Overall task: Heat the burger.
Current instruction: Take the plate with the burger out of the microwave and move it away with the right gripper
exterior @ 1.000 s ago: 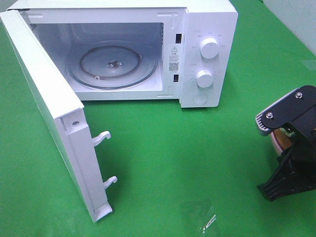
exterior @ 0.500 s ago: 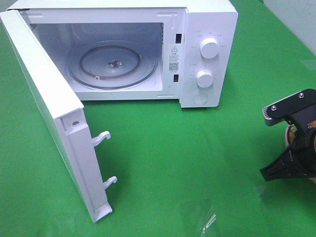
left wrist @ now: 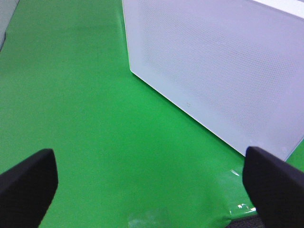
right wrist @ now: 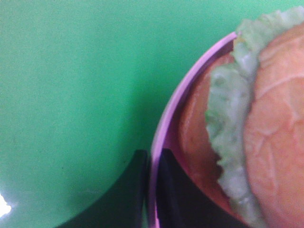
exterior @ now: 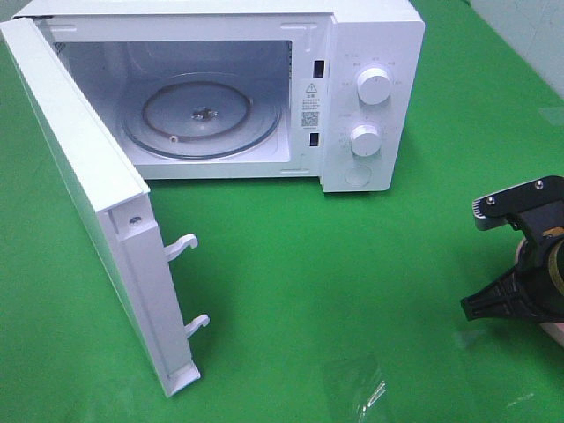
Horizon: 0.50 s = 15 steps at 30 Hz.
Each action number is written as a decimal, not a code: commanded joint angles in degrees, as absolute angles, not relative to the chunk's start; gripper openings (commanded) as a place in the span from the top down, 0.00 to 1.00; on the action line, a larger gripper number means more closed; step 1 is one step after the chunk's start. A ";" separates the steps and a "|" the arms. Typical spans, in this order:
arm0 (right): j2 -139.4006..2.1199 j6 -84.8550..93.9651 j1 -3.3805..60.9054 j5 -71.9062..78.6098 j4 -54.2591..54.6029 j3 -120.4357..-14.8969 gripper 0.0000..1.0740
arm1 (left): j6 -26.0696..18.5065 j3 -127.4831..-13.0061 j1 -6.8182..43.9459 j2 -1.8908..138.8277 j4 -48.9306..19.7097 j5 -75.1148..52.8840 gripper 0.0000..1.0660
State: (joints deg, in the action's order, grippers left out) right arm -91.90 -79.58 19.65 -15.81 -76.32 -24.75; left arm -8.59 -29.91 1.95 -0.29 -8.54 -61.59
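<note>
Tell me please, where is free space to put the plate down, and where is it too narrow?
Free: the glass turntable inside the microwave, and the green cloth between its open door, its front and the right gripper. Crowded: the right edge, where that gripper pinches the pink plate carrying the burger.

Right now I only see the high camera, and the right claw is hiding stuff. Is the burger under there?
Observer: Yes. The right wrist view shows the burger sitting on a pink plate.
Operator: Is it getting grabbed?
Observer: The right claw has one finger on each side of the plate's rim, not on the burger. I can't tell if it's squeezing.
Operator: Where's the other arm?
Observer: The left claw is wide open above the green cloth, facing the outside of the microwave door.
</note>
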 commanded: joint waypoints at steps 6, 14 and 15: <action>-91.16 -78.32 19.31 -16.73 -72.31 -26.59 0.66 | -8.37 -29.68 1.60 -0.69 -8.59 -61.31 0.08; -86.63 -66.63 19.48 -12.66 -59.47 -26.81 0.58 | -8.37 -29.68 1.60 -0.69 -8.59 -61.31 0.08; -86.63 -66.63 19.48 -12.66 -59.47 -26.81 0.58 | -8.37 -29.68 1.60 -0.69 -8.59 -61.31 0.08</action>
